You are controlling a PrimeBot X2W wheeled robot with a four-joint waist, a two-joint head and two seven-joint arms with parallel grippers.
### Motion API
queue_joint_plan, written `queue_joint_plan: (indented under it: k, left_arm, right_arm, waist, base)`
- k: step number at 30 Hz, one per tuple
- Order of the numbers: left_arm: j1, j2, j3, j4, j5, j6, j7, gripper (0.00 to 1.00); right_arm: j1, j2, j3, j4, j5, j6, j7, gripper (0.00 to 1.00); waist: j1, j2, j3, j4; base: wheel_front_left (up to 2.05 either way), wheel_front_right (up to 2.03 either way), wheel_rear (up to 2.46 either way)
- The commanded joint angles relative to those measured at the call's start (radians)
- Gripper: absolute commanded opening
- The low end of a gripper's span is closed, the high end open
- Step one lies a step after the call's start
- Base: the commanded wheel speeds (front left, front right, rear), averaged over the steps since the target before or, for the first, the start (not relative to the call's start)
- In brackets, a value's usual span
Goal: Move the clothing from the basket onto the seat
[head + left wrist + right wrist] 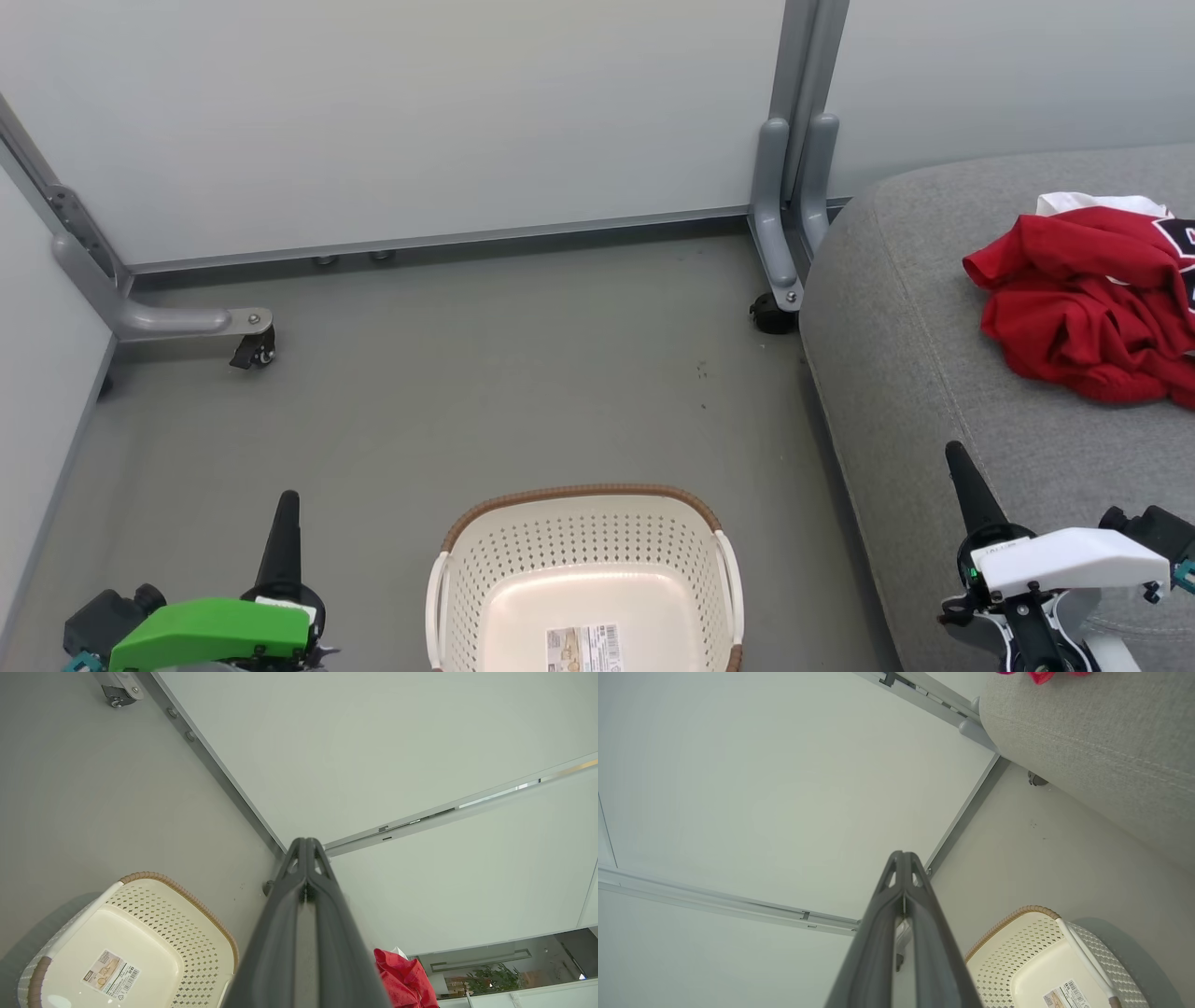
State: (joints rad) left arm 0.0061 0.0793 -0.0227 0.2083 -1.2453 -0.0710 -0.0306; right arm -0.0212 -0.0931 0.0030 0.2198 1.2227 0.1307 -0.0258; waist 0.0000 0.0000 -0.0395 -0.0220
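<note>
Red clothing [1092, 308] is lying in a crumpled heap on the grey seat [896, 392], ahead and to the right of the right gripper [960, 465]. That gripper is pointing forward, showing against the seat's fabric in the head view, its two dark fingers pressed together and gripping nothing. Between the two grippers the cream basket [579, 537] is sitting on the floor [448, 373], its bare bottom showing (a label sticker [584, 646] is stuck there). Left of the basket, the left gripper [286, 509] is pointing forward too, its fingers likewise pinched together on nothing, well apart from the clothing.
</note>
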Motion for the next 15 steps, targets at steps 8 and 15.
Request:
queue_joint_plan:
  k: [8,15]
  left_arm:
    - [-0.043,0.009,0.023,0.005,-0.089,-0.018,0.022,0.00]
    - [-0.058,0.008,0.039,0.010,-0.149,-0.027,0.040,0.00]
  right_arm:
    - [-0.035,0.002,-0.020,0.000,0.092,0.000,0.025,0.00]
    - [-0.045,0.005,-0.033,0.005,0.155,0.000,0.043,0.00]
  waist:
    - [0.0000,0.0000,0.007,0.004]
    - [0.0000,0.0000,0.013,0.007]
  base:
    - [0.00,0.00,0.00]
    - [0.00,0.00,0.00]
